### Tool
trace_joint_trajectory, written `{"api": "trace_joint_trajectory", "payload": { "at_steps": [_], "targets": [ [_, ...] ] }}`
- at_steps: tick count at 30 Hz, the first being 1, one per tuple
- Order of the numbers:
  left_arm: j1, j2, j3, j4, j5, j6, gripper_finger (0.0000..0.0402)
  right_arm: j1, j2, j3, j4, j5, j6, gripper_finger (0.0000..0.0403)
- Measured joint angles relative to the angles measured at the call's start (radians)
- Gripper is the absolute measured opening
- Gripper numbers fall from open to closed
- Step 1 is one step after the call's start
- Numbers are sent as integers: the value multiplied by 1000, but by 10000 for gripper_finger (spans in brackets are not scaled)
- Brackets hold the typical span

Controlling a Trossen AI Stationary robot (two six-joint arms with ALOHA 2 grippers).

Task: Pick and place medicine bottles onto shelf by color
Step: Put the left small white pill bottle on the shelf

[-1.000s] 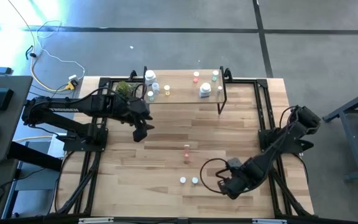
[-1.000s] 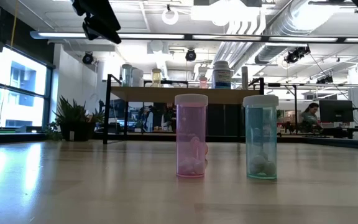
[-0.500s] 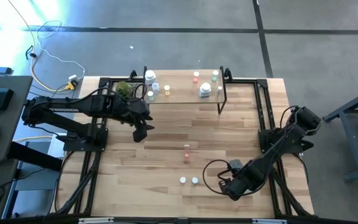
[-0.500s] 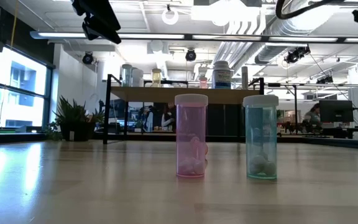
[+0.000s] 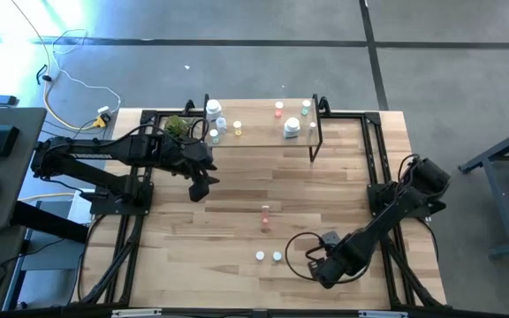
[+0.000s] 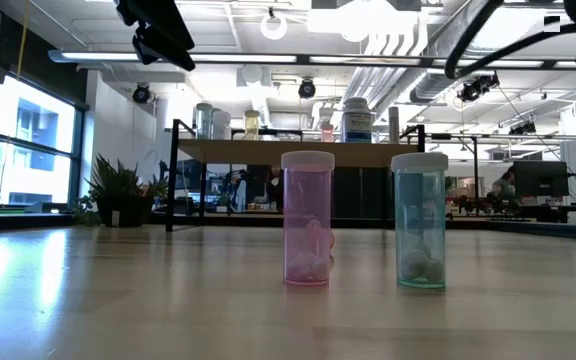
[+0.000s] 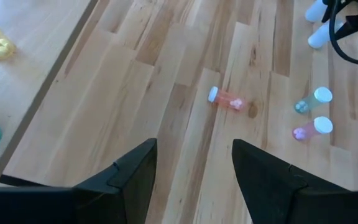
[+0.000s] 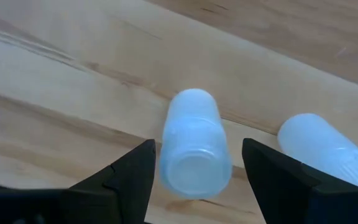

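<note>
Wooden tabletop (image 5: 237, 190) mid-span lies bare — pink bottle (image 5: 265, 212) alone there

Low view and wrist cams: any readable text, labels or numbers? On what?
None readable.
Big bottle on the shelf: blue label band, print too small to read.
Pink bottle and teal bottle: no label showing.
White bottles in the right wrist view: plain.
</note>
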State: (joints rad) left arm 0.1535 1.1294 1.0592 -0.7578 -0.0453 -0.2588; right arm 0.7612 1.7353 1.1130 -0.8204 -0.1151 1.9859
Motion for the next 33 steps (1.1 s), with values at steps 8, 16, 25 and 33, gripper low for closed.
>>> {"api": "trace_joint_trajectory", "payload": {
  "at_steps": [8, 16, 25, 33],
  "targets": [
    [0, 0, 0, 0, -19, 0, 200, 0, 0, 21, -28, -1, 4, 159],
    [0, 0, 0, 0, -19, 0, 200, -5, 0, 80, -98, -1, -7, 116],
    [0, 0, 0, 0, -19, 0, 200, -81, 0, 206, -203, -1, -133, 129],
    [0, 0, 0, 0, -19, 0, 200, -199, 0, 327, -316, 21, -345, 126]
  ]
}}
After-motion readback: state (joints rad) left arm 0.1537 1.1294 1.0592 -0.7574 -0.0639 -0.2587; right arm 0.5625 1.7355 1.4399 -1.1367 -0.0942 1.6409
